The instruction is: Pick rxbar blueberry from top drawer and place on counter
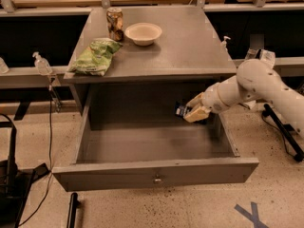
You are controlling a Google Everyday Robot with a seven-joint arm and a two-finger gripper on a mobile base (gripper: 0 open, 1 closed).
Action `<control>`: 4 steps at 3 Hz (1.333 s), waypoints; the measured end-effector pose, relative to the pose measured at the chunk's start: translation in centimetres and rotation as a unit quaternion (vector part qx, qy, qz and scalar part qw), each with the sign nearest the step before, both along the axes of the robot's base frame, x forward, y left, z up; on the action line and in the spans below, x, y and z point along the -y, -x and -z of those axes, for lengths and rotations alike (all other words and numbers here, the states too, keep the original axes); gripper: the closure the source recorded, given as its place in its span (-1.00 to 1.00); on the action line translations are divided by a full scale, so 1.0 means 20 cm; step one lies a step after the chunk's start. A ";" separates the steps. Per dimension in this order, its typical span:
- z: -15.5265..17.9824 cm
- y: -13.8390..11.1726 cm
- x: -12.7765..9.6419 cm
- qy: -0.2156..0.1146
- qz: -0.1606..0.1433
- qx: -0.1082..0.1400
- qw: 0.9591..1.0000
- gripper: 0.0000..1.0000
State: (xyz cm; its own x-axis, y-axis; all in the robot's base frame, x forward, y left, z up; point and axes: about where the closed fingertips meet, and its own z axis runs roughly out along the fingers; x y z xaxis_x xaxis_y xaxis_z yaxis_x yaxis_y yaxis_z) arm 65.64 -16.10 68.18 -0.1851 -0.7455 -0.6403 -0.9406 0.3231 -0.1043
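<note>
I have the gripper (pixel 189 111) inside the open drawer (pixel 154 172), at its right rear corner under the counter (pixel 190 42). Its two tan fingers (pixel 197 114) are pinching the dark snack bar (pixel 182 110), one above and one below. Only a short end of the bar shows. It sticks out to the left toward the drawer's middle, so I read its long axis as roughly left to right. On the counter sit a green chip bag (pixel 97 56), a bowl (pixel 143 33) and a can (pixel 114 23).

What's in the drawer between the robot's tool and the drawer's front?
Nothing: in the camera view the top drawer floor is bare between the tool, at its back right beside the rxbar blueberry, and the front panel.
</note>
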 end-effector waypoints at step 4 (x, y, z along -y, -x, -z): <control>-0.73 0.17 0.01 -0.037 -0.022 0.127 0.991 1.00</control>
